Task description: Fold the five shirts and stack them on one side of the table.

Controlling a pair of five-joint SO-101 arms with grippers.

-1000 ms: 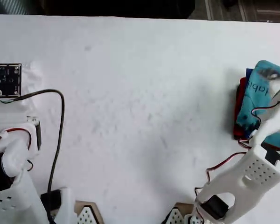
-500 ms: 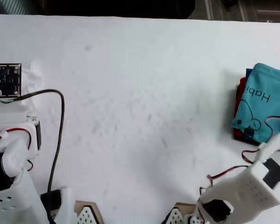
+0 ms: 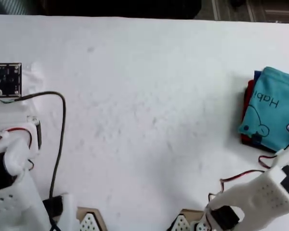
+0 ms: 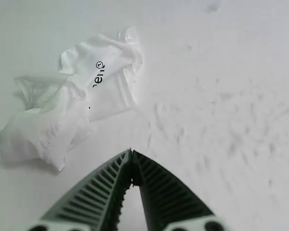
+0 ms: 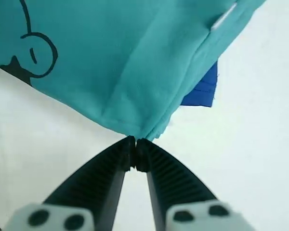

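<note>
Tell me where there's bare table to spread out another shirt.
The wide middle of the table is bare, from the black cable across to the folded shirt stack. The right edge is crowded by that stack and the right arm.

There is one table (image 3: 149,96). Two robot arms stand at its near edge: one left arm (image 3: 14,197) and one right arm (image 3: 260,197). Each arm has one gripper, so that makes two: the left gripper (image 4: 131,161) and the right gripper (image 5: 135,147). On the right side lies one pile of shirts. Three shirts can be counted in it: one teal shirt (image 3: 274,115) on top, with one blue shirt (image 3: 256,76) and one red shirt (image 3: 247,103) under it. If more hide below, I cannot tell. On the left side there is one white crumpled thing (image 4: 72,106), one black square board (image 3: 6,79) and one black cable (image 3: 62,130).
</note>
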